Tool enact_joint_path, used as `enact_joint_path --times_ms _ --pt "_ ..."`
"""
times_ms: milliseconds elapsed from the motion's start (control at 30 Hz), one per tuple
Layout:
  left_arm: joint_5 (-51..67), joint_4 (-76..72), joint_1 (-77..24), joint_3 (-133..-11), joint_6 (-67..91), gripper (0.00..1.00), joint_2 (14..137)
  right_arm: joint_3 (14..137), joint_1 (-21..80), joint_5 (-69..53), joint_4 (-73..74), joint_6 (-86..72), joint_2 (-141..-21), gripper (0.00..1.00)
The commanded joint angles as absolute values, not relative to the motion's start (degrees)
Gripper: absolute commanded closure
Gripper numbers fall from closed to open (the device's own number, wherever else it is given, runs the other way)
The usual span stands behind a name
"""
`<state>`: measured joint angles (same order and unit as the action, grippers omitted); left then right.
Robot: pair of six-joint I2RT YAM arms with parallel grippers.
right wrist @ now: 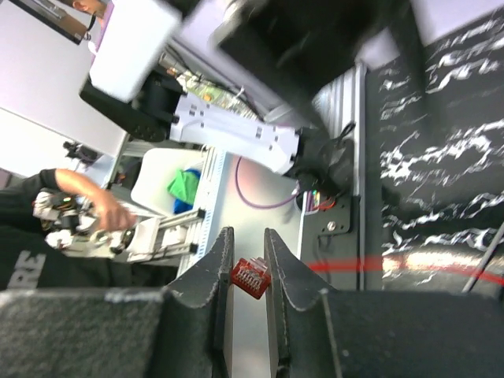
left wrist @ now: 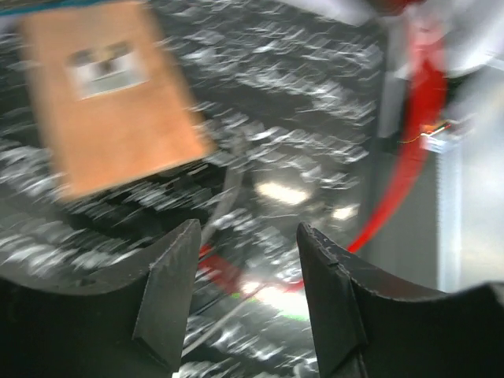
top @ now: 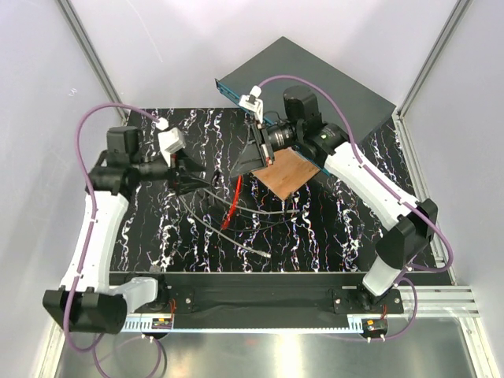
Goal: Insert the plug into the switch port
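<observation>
The switch (top: pixel 315 79) is a flat dark grey box at the back of the table, its blue-teal socket face (top: pixel 236 93) turned to the front left. My right gripper (top: pixel 253 153) hovers just in front of that face, over the mat. In the right wrist view, the right gripper (right wrist: pixel 247 240) is shut on a small red plug (right wrist: pixel 250 277), held tilted between the fingers. The plug's red cable (top: pixel 235 198) trails down onto the mat. My left gripper (top: pixel 189 177) is open and empty above the mat on the left; its wrist view (left wrist: pixel 246 240) is blurred.
A copper-brown square plate (top: pixel 287 173) lies in front of the switch, under the right arm, and shows in the left wrist view (left wrist: pixel 118 94). Several grey cables (top: pixel 236 228) lie across the middle of the black marbled mat (top: pixel 331 228). White walls enclose the table.
</observation>
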<state>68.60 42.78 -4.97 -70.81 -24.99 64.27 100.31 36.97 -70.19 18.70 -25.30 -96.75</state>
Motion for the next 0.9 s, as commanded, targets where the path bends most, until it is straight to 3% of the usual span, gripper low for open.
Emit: enact_joint_path --times_ms 0,100,300,333,400,433,467,500,600,767,867 --pt "63.03 57.54 -0.09 -75.23 -54.17 0.43 69.15 98.97 37.44 -73.30 18.54 -23.65 -95.27 1.00" --pt "58.11 67.05 -0.09 -76.12 -73.01 0.41 74.17 98.53 37.53 -74.70 19.42 -23.38 -95.54 1.00" --pt "55.81 58.27 -0.09 -72.60 -77.34 0.39 79.27 96.60 37.62 -78.92 14.08 -31.17 -94.75 1.00" --pt "55.81 58.62 -0.09 -73.29 -77.69 0.39 80.84 95.46 37.88 -80.49 5.27 -35.64 -94.49 1.00" --pt "57.48 60.37 -0.09 -75.31 -77.96 0.38 82.35 89.58 38.32 -81.12 -12.73 -59.14 -93.52 1.00" --pt "58.96 63.86 -0.09 -75.58 -78.83 0.22 82.96 87.65 38.32 -79.82 -34.24 -68.72 -94.21 1.00" --pt "59.50 66.25 -0.09 -75.41 -82.58 0.16 82.71 86.84 38.41 -79.02 -42.46 -82.83 -95.35 1.00" --pt "59.76 68.88 -0.09 -73.50 -85.49 0.12 82.44 87.53 38.41 -78.32 -49.41 -86.19 -96.49 1.00" --pt "57.05 75.85 -1.49 -68.05 -94.56 0.09 78.76 89.38 38.23 -78.13 -46.77 -83.16 -98.26 1.00" --pt "59.23 72.69 -2.55 -57.22 -97.56 0.09 71.38 90.61 38.15 -78.31 -46.68 -83.42 -100.72 1.00" --pt "61.16 71.28 -5.62 -54.32 -96.77 0.10 69.62 91.66 37.71 -77.96 -39.40 -77.29 -100.63 1.00"
